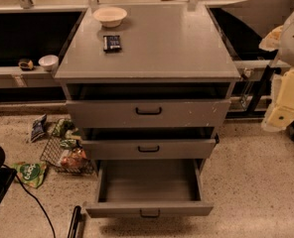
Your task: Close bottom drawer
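Note:
The grey cabinet (148, 43) stands in the middle of the camera view with three drawers. The bottom drawer (148, 187) is pulled far out toward me. Its wide shallow tray shows empty, and its low front panel carries a small black handle (150, 213). The middle drawer (148, 148) and the top drawer (148, 112) each stand a little way out. My arm, white and yellowish, hangs at the right edge. My gripper (280, 116) is at its lower end, to the right of the top drawer and well above and right of the bottom drawer, touching nothing.
A white bowl (110, 16) and a small dark packet (111, 42) lie on the cabinet top. A wire basket (67, 155) and snack bags (32, 173) lie on the floor to the left. A black stick-like object (76, 223) lies by the bottom drawer's left corner.

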You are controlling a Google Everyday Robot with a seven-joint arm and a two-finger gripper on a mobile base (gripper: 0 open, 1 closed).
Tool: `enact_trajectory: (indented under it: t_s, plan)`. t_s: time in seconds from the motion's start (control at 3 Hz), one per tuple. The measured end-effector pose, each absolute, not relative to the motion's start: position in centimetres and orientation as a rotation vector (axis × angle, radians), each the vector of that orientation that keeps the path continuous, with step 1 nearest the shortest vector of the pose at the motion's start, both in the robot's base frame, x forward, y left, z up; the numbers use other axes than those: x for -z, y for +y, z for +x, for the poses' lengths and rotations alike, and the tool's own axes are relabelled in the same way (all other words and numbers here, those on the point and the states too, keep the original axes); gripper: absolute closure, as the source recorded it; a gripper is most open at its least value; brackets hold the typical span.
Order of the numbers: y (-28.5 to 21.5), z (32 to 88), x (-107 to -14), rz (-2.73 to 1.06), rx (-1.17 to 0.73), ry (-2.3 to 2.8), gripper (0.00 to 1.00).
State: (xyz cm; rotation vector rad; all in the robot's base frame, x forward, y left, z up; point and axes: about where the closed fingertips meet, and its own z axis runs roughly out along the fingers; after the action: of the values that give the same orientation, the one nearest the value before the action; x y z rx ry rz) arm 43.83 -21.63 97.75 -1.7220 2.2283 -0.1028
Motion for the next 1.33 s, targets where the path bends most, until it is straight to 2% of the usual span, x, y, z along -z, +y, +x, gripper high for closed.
enact_trajectory:
  t_s: [0.67, 1.33]
  plan:
    - [-20.9, 43.8, -96.2, -1.718, 0.074, 2.196, 0.00]
    - [-16.9, 42.9, -87.8, -1.743, -0.187, 2.113, 0.00]
